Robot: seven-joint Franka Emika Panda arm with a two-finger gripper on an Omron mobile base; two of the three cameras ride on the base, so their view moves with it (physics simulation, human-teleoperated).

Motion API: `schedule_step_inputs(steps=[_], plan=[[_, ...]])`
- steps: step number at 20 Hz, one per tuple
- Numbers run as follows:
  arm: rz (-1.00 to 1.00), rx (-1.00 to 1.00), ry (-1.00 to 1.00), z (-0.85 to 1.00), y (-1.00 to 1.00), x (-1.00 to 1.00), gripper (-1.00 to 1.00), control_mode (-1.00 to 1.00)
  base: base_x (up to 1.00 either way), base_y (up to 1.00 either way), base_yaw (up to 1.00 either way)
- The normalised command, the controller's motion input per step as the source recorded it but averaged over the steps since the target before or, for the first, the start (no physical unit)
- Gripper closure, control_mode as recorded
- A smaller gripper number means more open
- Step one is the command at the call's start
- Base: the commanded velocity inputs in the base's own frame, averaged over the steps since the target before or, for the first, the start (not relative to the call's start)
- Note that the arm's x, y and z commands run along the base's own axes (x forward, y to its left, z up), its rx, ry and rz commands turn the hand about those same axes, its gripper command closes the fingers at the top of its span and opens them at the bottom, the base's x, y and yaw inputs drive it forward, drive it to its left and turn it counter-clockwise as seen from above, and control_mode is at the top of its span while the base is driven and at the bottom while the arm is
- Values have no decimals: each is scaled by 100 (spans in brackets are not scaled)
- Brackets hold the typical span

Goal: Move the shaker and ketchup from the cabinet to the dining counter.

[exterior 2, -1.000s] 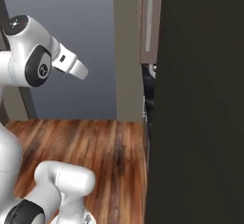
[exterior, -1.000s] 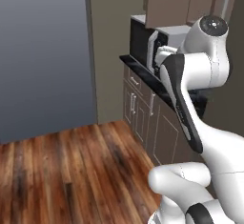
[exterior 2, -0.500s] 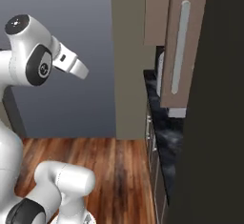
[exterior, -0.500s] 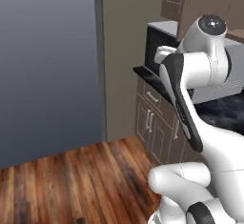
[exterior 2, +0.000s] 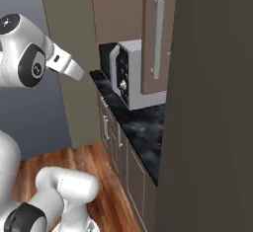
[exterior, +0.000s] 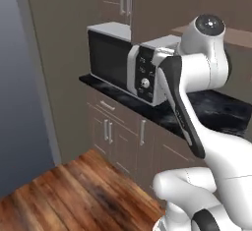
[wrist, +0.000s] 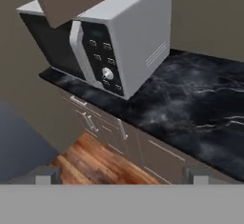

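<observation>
Above the microwave on the marble bench hung the cabinet; my fingers stood released, and I judged shaker and ketchup light, slick, best pinched mid-body.

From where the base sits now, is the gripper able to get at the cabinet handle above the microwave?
Probably not yet. The gripper is open and faces the microwave and worktop, apart from both. The cabinet handle hangs higher, so the arm would likely have to lift first.
</observation>
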Motion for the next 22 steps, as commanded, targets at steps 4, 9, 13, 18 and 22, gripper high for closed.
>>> schedule_step_inputs(steps=[4,9,13,18,22], plan=[[0,0,0,0,0,0,-100,100,27,48,-80],[0,0,0,0,0,0,-100,100,50,53,-75],[0,0,0,0,0,0,-100,100,41,53,-58],[0,0,0,0,0,0,-100,100,34,44,-10],[0,0,0,0,0,0,-100,100,46,43,-6]])
